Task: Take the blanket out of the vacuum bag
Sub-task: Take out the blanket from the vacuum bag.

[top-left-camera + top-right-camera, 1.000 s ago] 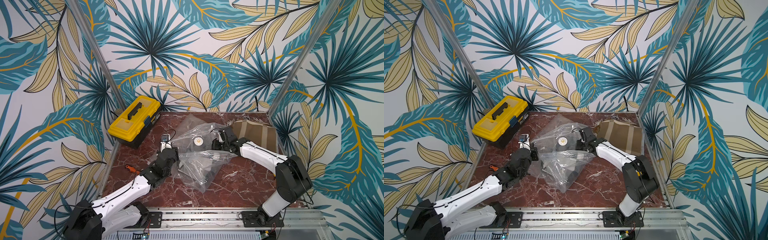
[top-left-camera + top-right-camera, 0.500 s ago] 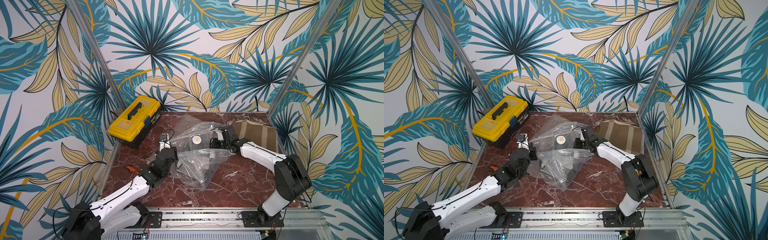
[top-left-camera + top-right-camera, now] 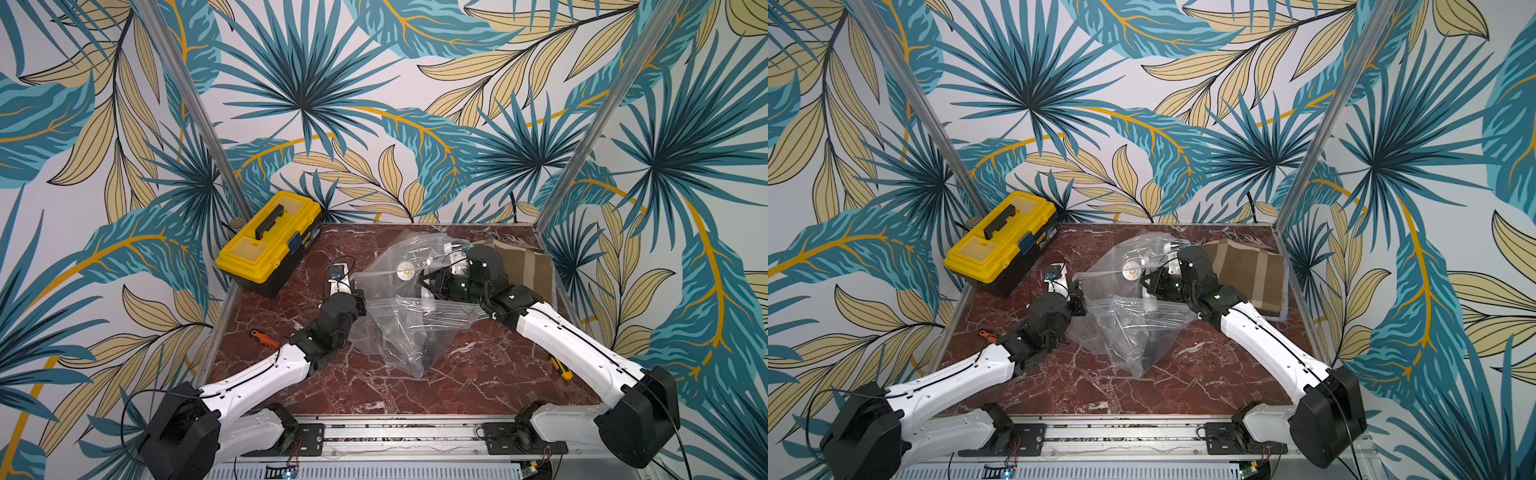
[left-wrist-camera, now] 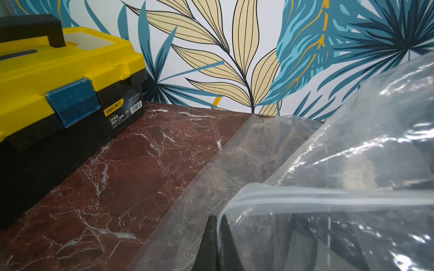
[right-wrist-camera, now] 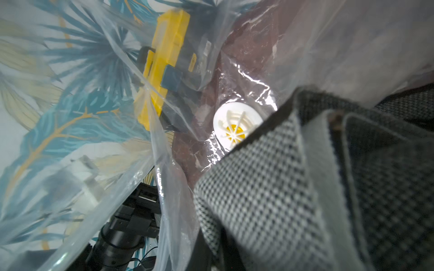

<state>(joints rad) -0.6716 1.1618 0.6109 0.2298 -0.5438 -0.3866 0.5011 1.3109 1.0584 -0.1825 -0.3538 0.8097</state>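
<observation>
The clear vacuum bag (image 3: pixel 415 320) lies crumpled mid-table, its white and yellow valve (image 3: pixel 405 271) facing up. The blanket (image 5: pixel 270 187), a grey and black checked cloth, is inside the bag; in a top view it shows as a dark mass (image 3: pixel 1151 347) through the plastic. My right gripper (image 5: pixel 215 246) has reached into the bag from the right and is shut on a fold of the blanket. My left gripper (image 4: pixel 217 219) is shut on the bag's zip rim (image 4: pixel 328 194) at its left side. Both top views show the two grippers (image 3: pixel 359 297) (image 3: pixel 430 286) facing each other across the bag.
A yellow and black toolbox (image 3: pixel 270 245) stands at the back left. A folded brown striped cloth (image 3: pixel 525 266) lies at the back right, behind my right wrist. An orange-handled tool (image 3: pixel 264 338) lies by the left edge, a yellow knife (image 3: pixel 561 368) by the right edge.
My right jaws have closed on the checked blanket inside the bag. The bag's plastic has shifted a little. My right gripper has risen and turned; my left has hardly moved.
</observation>
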